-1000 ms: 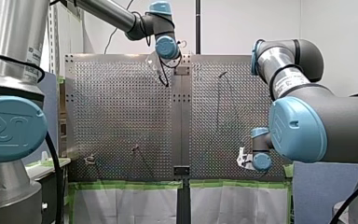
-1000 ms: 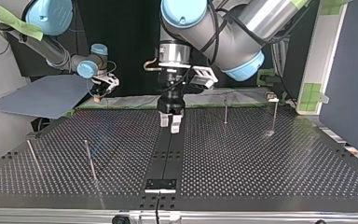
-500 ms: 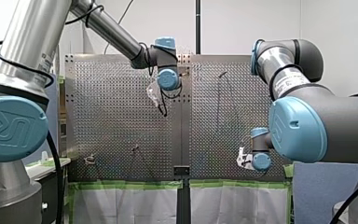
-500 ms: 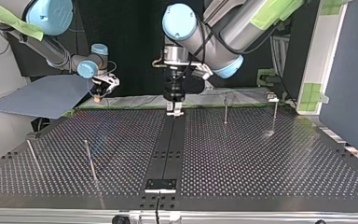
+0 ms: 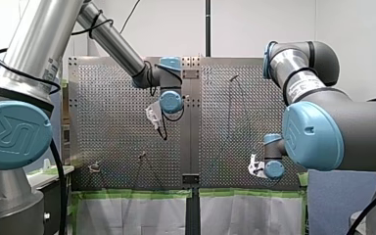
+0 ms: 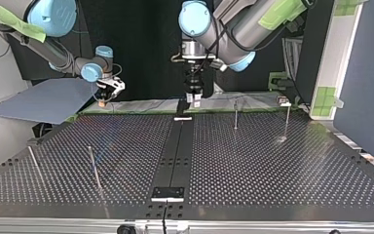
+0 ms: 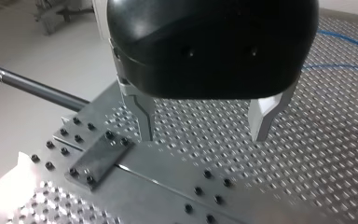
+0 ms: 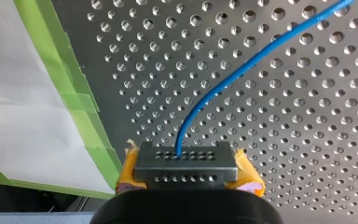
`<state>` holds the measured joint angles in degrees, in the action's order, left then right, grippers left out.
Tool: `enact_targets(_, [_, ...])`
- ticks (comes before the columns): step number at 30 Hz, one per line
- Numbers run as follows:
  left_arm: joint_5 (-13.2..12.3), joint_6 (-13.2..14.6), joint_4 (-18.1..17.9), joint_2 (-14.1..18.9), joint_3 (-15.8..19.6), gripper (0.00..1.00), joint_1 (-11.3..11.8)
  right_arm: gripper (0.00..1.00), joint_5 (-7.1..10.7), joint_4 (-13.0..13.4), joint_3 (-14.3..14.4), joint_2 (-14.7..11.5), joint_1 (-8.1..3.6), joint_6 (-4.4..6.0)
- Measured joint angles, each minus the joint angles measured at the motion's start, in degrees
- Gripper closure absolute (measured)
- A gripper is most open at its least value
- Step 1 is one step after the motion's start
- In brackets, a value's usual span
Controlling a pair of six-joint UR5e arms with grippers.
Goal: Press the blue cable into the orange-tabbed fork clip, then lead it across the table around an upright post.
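Landmark for all bearings: the centre strip of the perforated table.

My left gripper: black body, metal fingers spread wide, nothing between them. It hangs clear of the table, just beside the centre strip, close to the dark screwed plate that lies on the strip. The front view puts it a little left of the strip.

My right gripper: yellow pads set well apart, with a grey holed block between them and the blue cable coming straight out of it. In the front view it sits well right of the strip, near the table edge lined with green tape.

Blue cable: from my right gripper it bends away over the holes (the left wrist view also catches thin blue lines on the table beyond its own fingers, well apart from the strip).

Upright posts, top view: two thin ones right of the strip, and two leaning rods left of it, all apart from both grippers.
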<state>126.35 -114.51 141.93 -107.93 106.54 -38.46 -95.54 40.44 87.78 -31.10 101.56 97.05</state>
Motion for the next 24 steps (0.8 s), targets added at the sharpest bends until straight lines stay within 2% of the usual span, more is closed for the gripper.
enact_targets(5, [1.38, -0.18, -0.46, -0.02, 2.55, 0.01, 0.25, 1.00, 0.00, 0.00, 0.01, 0.00, 0.01, 0.00])
enact_targets(17, [1.70, -1.79, -3.17, -0.02, 8.95, 0.01, 1.30, 1.00, 0.00, 0.00, 0.00, 0.01, 0.11, 0.00])
enact_targets(24, [-0.22, -1.48, -5.99, -0.04, 12.46, 0.01, 1.84, 1.00, -0.02, 0.00, 0.00, -0.01, 0.17, 0.00])
